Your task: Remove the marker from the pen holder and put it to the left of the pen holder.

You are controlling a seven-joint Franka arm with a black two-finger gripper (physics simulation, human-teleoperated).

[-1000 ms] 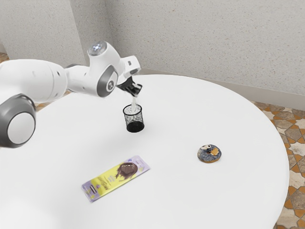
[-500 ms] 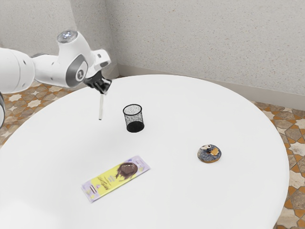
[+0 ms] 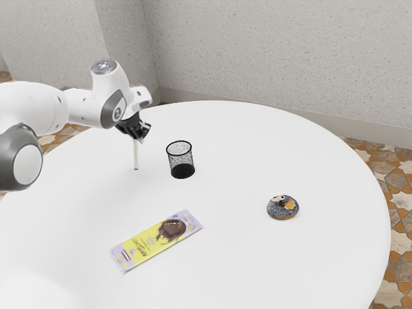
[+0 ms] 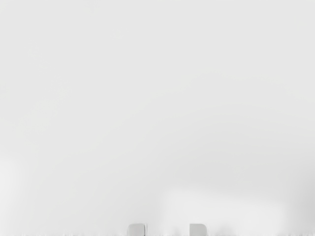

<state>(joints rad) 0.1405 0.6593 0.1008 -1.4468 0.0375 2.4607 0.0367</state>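
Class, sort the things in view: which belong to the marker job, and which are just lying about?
Belong to the job:
- marker, upright below the claw
- black mesh pen holder, standing on the table

Just lying about:
- yellow and purple packet
- round, dark-topped item, perhaps a doughnut

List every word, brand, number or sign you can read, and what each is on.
No text is legible.
Yellow-and-purple package: printed lettering, too small to read.
Arm joint cap: a small mark, too small to make out.
Marker: no lettering I can make out.
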